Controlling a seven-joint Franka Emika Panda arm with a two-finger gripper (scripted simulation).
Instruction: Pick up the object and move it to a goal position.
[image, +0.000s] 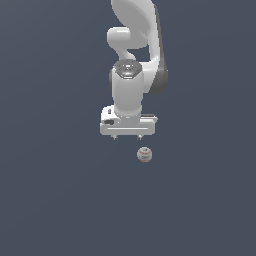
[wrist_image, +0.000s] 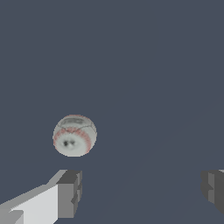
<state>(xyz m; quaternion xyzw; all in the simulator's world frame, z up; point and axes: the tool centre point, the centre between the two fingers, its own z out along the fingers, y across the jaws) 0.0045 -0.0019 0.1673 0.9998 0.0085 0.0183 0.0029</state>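
The small greyish-white ball with thin reddish seam marks lies on the dark grey floor. In the exterior view it sits just below my gripper and a little toward that view's right. The gripper points down and only short finger stubs show under the white hand. In the wrist view the ball lies beyond one grey fingertip, outside the gap. The other fingertip stands far apart from it. The gripper is open and holds nothing.
The white arm rises behind the hand toward the top of the exterior view. The plain dark grey floor surrounds the ball. No other objects show.
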